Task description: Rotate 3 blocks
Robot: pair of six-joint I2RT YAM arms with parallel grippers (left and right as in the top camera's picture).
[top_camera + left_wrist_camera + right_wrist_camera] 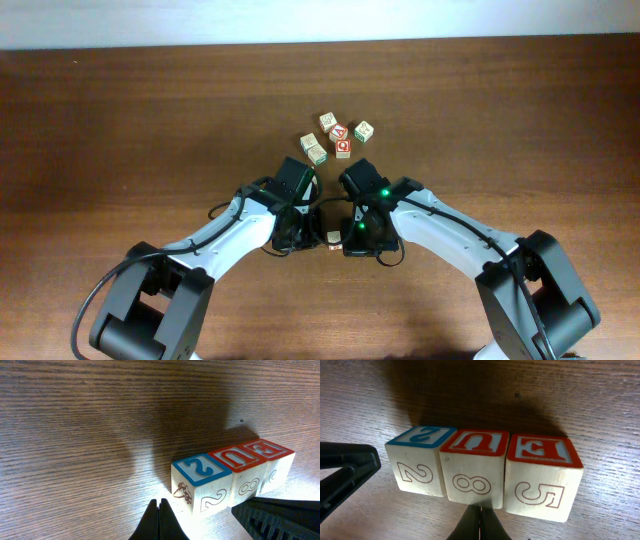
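- My left gripper [160,519] has its fingers pressed together on nothing, tips low over the dark brown wooden table [75,435].
- Just beside it, at its 1 o'clock, stands the pale wooden cube with a blue-edged top and a printed 2 [200,487]. It is one end of a touching row of three.
- My right gripper [481,522] is also pressed together and empty. Its tips are at the foot of the middle pale cube with a red-edged top and a printed 8 [474,474], at 12 o'clock. I cannot tell whether they touch.
- The third pale cube with a red-edged top and a printed 5 [542,485] sits at 1 o'clock.
- Well apart, at 12 o'clock from the row, lies a cluster of small wooden cubes [340,132], two of them red-faced.
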